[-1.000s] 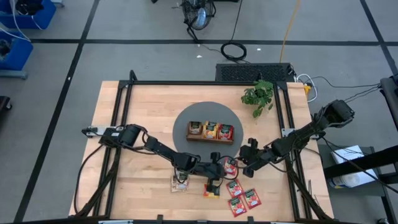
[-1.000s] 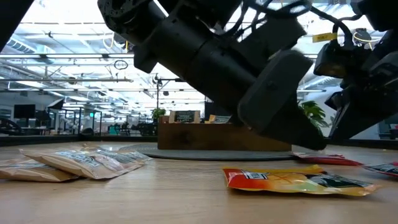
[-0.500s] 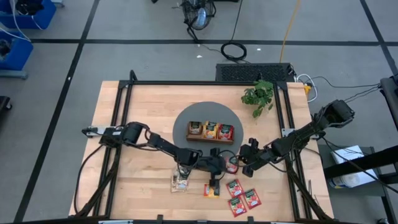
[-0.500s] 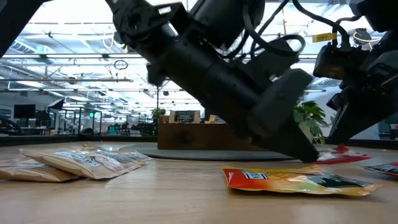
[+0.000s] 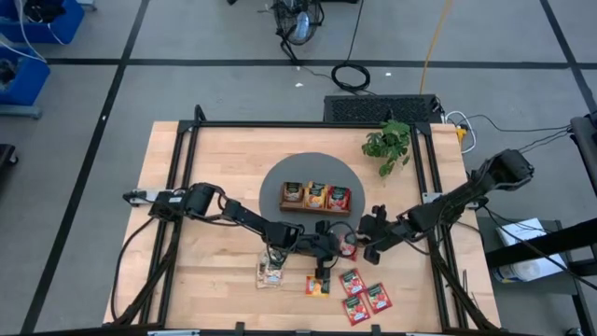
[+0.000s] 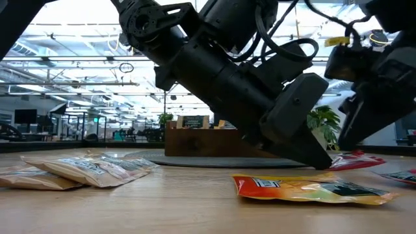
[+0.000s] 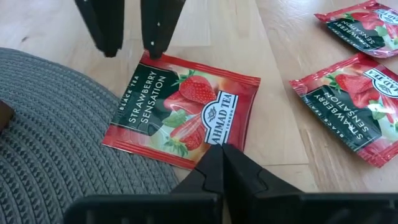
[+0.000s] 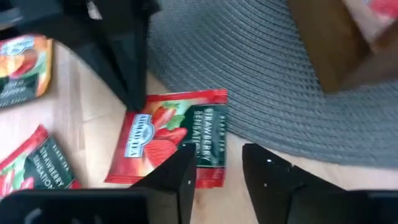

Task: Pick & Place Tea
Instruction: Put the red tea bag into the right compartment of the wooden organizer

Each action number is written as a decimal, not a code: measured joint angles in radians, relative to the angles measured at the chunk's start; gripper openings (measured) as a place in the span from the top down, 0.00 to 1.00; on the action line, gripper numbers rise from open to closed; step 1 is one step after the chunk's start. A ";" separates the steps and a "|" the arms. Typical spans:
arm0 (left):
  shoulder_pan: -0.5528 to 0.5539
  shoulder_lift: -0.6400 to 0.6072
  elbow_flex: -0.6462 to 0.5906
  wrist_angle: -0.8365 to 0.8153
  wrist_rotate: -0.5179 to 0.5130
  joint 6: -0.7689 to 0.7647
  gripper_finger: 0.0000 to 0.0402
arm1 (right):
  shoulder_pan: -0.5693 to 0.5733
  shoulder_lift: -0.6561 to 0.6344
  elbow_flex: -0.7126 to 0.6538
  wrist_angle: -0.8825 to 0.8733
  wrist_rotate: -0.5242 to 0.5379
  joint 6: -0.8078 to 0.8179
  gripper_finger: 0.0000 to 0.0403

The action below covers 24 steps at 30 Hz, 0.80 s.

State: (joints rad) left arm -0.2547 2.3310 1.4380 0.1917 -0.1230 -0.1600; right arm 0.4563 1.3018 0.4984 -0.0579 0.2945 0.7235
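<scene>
Now, left gripper (image 7: 217, 163) closed at the red tea sachet (image 7: 182, 111), sachet tilted partly off the table (image 5: 215, 159), overlapping the grey mat (image 7: 43, 130), right gripper (image 8: 217, 163) parted at its opposite edge.

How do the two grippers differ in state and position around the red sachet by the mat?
The left gripper is shut, fingertips pressed together on one edge of the red sachet; the right gripper is open, fingers apart at the opposite edge. The left comes from the table's left side, the right from its right. Both sit low at the same sachet, which is tipped up, partly over the grey mat.
</scene>
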 joint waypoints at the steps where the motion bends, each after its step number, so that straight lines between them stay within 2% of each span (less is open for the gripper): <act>1: 0.000 0.001 0.000 -0.001 0.000 0.000 0.99 | -0.012 -0.009 0.000 -0.013 -0.027 0.023 0.69; 7: 0.001 0.003 -0.001 -0.001 0.003 0.000 0.98 | -0.076 -0.037 0.000 -0.093 -0.198 0.130 0.66; 10: 0.001 0.003 -0.001 -0.001 0.003 0.000 0.99 | -0.092 -0.035 0.000 -0.109 -0.241 0.178 0.66; 17: 0.003 0.003 -0.003 0.000 0.011 0.000 0.99 | -0.121 -0.031 0.000 -0.008 -0.241 0.210 0.66; 24: 0.004 0.003 -0.003 0.001 0.015 0.001 0.98 | -0.144 0.031 0.001 -0.036 -0.289 0.230 0.66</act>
State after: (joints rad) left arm -0.2512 2.3344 1.4348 0.1922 -0.1084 -0.1595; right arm 0.3123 1.3324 0.4994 -0.0942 0.0057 0.9538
